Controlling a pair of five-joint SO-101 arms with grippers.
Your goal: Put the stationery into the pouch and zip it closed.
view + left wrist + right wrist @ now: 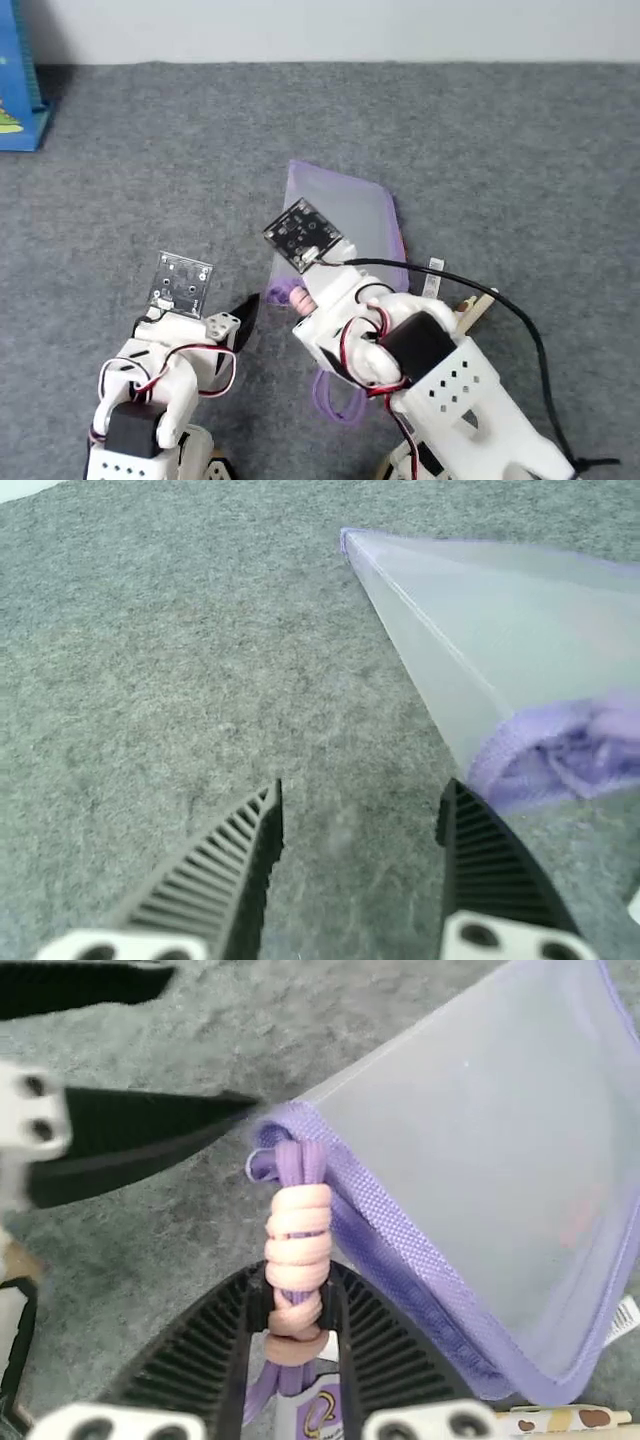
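The translucent purple pouch [340, 215] rests only its far part on the grey carpet, its purple zip edge [400, 1260] held up toward the arms. My right gripper [295, 1285] is shut on the pink and purple knotted zip-pull cord [297, 1240] at the pouch's near corner [297, 296]. My left gripper [360, 860] stands open just beside that corner, low over the carpet, with nothing between its fingers [245, 312]; the pouch [500, 630] and its purple corner [560, 755] lie beyond one finger. A pen with brown spots [560, 1420] pokes out at the pouch's edge beside the right arm [472, 308].
A loop of purple cord [335, 400] lies under the right arm. The left arm's black fingers [130, 1140] show close to the pouch corner in the right wrist view. A blue box [15, 80] stands at the far left. Bare grey carpet [150, 170] stretches left of the pouch.
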